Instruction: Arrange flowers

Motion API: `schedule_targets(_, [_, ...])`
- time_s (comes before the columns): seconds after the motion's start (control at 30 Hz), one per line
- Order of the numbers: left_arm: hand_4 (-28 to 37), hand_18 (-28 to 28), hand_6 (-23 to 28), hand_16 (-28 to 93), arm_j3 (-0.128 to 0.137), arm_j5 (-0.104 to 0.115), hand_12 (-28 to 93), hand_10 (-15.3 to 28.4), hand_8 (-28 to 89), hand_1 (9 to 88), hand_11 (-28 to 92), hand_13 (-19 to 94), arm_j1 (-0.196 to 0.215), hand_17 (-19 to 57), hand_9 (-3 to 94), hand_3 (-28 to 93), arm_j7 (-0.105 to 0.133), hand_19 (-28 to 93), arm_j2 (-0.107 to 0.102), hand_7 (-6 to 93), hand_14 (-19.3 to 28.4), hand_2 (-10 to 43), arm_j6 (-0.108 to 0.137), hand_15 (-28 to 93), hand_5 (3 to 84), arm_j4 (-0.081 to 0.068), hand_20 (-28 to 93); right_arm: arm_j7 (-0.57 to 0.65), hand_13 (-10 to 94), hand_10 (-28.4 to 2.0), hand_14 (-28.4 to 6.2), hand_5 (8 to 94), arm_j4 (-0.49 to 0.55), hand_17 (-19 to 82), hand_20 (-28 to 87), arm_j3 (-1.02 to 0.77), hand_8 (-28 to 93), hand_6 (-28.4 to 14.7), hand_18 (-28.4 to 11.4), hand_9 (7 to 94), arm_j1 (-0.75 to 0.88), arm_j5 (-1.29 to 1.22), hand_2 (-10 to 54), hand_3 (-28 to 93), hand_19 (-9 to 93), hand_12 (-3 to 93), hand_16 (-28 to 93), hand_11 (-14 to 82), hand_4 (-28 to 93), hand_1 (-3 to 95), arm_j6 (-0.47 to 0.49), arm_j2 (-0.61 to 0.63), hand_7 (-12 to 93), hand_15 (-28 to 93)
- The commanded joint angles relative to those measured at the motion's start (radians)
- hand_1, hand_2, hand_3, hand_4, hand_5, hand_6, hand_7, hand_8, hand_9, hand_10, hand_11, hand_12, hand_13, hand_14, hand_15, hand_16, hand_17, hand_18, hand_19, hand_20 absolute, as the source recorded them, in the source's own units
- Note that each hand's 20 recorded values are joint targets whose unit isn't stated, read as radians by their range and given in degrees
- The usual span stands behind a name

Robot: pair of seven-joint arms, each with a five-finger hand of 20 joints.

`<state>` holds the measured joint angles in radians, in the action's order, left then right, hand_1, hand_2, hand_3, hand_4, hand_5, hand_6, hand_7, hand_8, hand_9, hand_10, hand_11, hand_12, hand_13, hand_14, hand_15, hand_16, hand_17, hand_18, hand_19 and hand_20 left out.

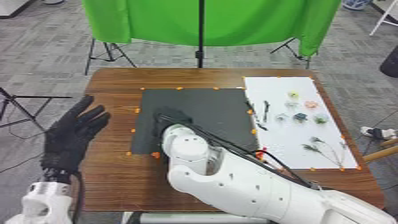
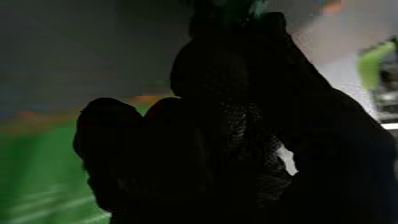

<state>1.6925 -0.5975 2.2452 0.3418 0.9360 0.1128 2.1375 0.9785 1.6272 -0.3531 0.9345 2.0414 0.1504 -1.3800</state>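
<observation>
Right hand: positioned over the dark mat on the brown worktop; its fingers are curled toward the thumb and clamped on a green piece, which projects past the fingertips; the type of piece cannot be identified.

Left hand: positioned at the left edge of the worktop, well apart from the right fingers; its own fingers are extended and spread, with nothing between them.

Flower heads: located on the white sheet, to the right of the right fingers and well apart from them; the yellowish flower head is farthest from the robot; the pink flower head and a pale flower head sit side by side next; a white flower head, the dark teal flower head and the green flower head form the nearer row.

Thin sprigs: located on the same sheet, right of the right fingers and nearer the robot than the flower heads; dark stems lie along the sheet's left side, between the right fingers and the flower heads.
</observation>
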Motion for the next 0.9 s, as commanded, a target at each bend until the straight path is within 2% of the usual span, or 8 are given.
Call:
schedule_targets(0.03, [-25.5,25.8,6.4,-8,-0.013,-0.025,9,19.2,-10,22.6,20,24,-0.087,-10.9,35.5,82,-0.087,52,0.080,10.5,26.8,4.0,-0.042,42,39.0,-0.023,5,0.006,91,-11.1,-6.0,92.5,-0.027,63,47,0.017,9,-2.7,-18.5,93.7,-0.010,0.015,-9.5,68,93,21.3,22,50.1,-26,50.6,-0.040,0.017,22,72])
schedule_targets(0.27, [-25.1,25.7,6.5,-8,-0.018,-0.046,9,19.0,-10,22.9,20,24,-0.131,-10.9,35.5,82,-0.151,52,0.106,10.4,26.8,3.9,-0.076,43,39.0,-0.040,5,0.025,91,-10.9,-6.1,93.3,-0.022,63,47,0.012,2,0.3,-18.6,93.7,-0.006,-0.030,-5.8,68,93,19.7,22,49.8,-28,47.4,-0.097,0.018,17,71])
schedule_targets(0.4, [-24.9,25.7,6.5,-8,-0.020,-0.053,9,19.1,-10,22.9,20,24,-0.147,-11.0,35.4,82,-0.174,52,0.115,10.4,26.8,3.9,-0.087,43,38.9,-0.048,5,0.031,91,-10.6,-5.8,93.0,-0.021,63,46,0.008,-2,1.5,-18.5,93.7,-0.005,-0.059,-2.9,65,93,17.8,22,48.2,-28,46.2,-0.124,0.018,16,69])
schedule_targets(0.6, [-24.8,25.7,6.6,-8,-0.007,-0.038,9,19.0,-10,23.0,20,24,-0.092,-11.0,35.4,83,-0.127,52,0.101,10.5,26.7,3.9,-0.052,43,38.8,-0.023,5,0.000,90,-10.4,-6.2,92.5,-0.006,61,45,-0.007,-13,1.4,-18.7,93.7,0.012,-0.047,-3.0,63,93,16.5,23,44.9,-28,43.0,-0.112,0.015,15,67])
schedule_targets(0.67, [-24.8,25.7,6.7,-8,0.002,-0.017,9,19.1,-10,23.1,20,24,-0.023,-11.0,35.3,83,-0.066,52,0.086,10.5,26.8,3.9,-0.013,43,38.8,0.006,5,-0.029,90,-10.7,-6.4,92.3,0.003,61,44,-0.023,-13,0.9,-18.8,93.7,0.031,0.004,-4.5,63,93,16.4,22,44.2,-28,41.0,-0.076,0.010,15,67])
schedule_targets(0.7, [-24.8,25.7,6.7,-8,0.001,-0.001,9,19.1,-10,23.1,20,23,0.011,-11.0,35.3,83,-0.020,52,0.070,10.5,26.7,3.9,0.004,43,38.8,0.016,5,-0.042,90,-10.8,-6.5,92.3,0.012,61,44,-0.014,-13,0.8,-18.8,93.7,0.027,0.029,-4.8,62,93,16.3,22,44.0,-28,40.6,-0.085,0.020,15,67])
schedule_targets(0.73, [-24.8,25.7,6.7,-8,0.013,-0.015,9,19.1,-10,23.1,20,23,0.008,-11.0,35.3,83,-0.052,52,0.092,10.5,26.7,3.9,-0.010,43,38.8,0.014,5,-0.040,90,-10.9,-6.6,92.3,0.025,61,44,-0.021,-13,0.5,-18.9,93.7,0.034,0.044,-4.9,62,93,16.3,22,44.0,-28,40.1,-0.091,0.034,15,67])
schedule_targets(0.9, [-24.9,25.7,6.7,-8,0.050,-0.008,9,19.2,-10,23.1,20,23,0.087,-11.0,35.3,82,-0.023,52,0.098,10.6,26.9,4.0,-0.001,43,38.7,0.035,5,-0.053,92,-11.3,-7.4,93.7,0.138,63,47,-0.074,-15,-0.7,-20.6,93.7,0.054,0.071,-3.2,63,93,14.8,22,49.0,-27,32.6,-0.089,0.147,23,68])
